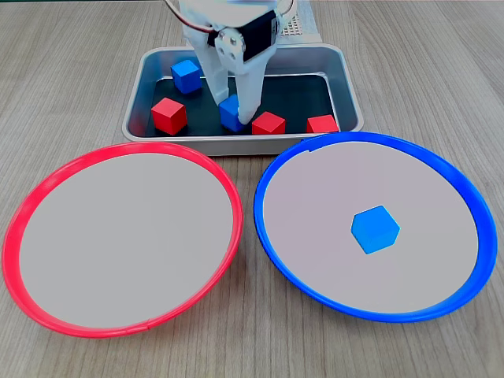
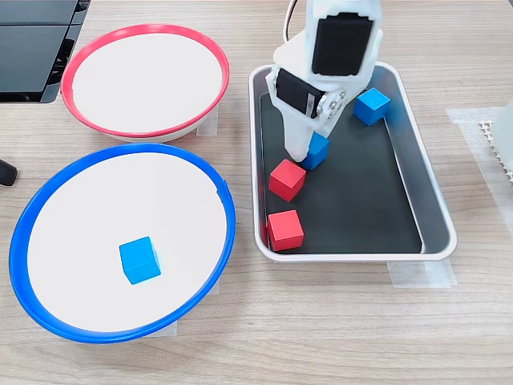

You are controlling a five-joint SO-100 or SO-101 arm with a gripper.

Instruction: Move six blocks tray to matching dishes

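End effector (image 1: 231, 113) straddles a blue block (image 1: 229, 116) in the tray (image 1: 346, 87), fingers close beside it (contact unclear). One fixed view shows three red blocks (image 1: 169, 116); the other shows a dark device (image 2: 36, 48) at the desk's edge.

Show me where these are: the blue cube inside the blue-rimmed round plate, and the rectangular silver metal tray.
Blue cube in blue-rimmed plate (image 1: 375, 229): a fixed view, its top face.
Rectangular silver metal tray (image 2: 437, 210): a fixed view, its bare right wall.
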